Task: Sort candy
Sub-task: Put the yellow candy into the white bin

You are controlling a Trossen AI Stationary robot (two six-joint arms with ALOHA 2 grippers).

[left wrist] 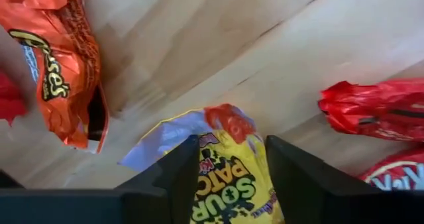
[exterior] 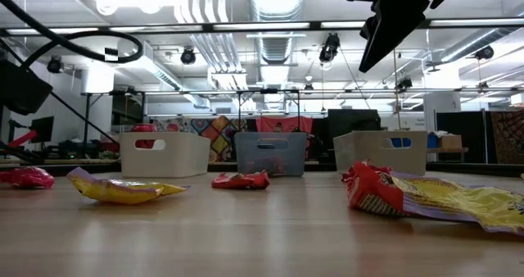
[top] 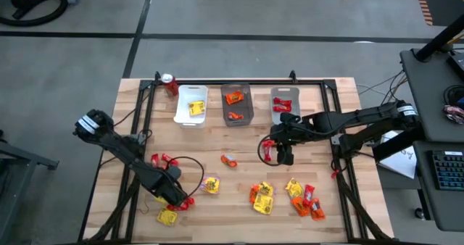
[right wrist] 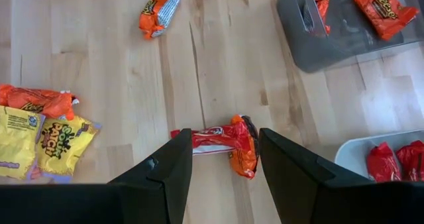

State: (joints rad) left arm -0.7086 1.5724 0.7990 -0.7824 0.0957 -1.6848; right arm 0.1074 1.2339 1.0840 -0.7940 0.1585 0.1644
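Observation:
Small shiny candy packets lie loose on the wooden table (top: pixel 239 140). My right gripper (top: pixel 278 152) hangs over the table's middle right, part open above a red packet (right wrist: pixel 222 141). My left gripper (top: pixel 176 198) is low at the near left, closing on a yellow Sour Patch packet (left wrist: pixel 228 177). In the left wrist view an orange Reese's packet (left wrist: pixel 59 65) and red packets (left wrist: pixel 377 111) lie flat on the wood beside it. Three bins stand along the far edge: white (top: pixel 192 104) with a yellow packet, grey (top: pixel 237 104) with orange ones, and another (top: pixel 284 104) with red ones. My left gripper has the yellow packet between its two closing fingers (left wrist: pixel 182 177), coming from above at a slant; the packet fills the gap. Its far end (left wrist: pixel 218 121) points at the wood; lifted or resting, I cannot tell. My right gripper has the red packet below its two open fingers (right wrist: pixel 271 158), pointing down from above. The packet lies below the gap, its crumpled end (right wrist: pixel 244 151) towards one finger. It lies on the table.
A red soda can (top: pixel 170 84) stands at the far left beside the white bin. Loose packets lie near the front: a yellow-orange cluster (top: pixel 262 198), another (top: pixel 304 198), one orange (top: pixel 229 159), one yellow (top: pixel 211 185), red ones (top: pixel 161 160). Black frame rails border the table.

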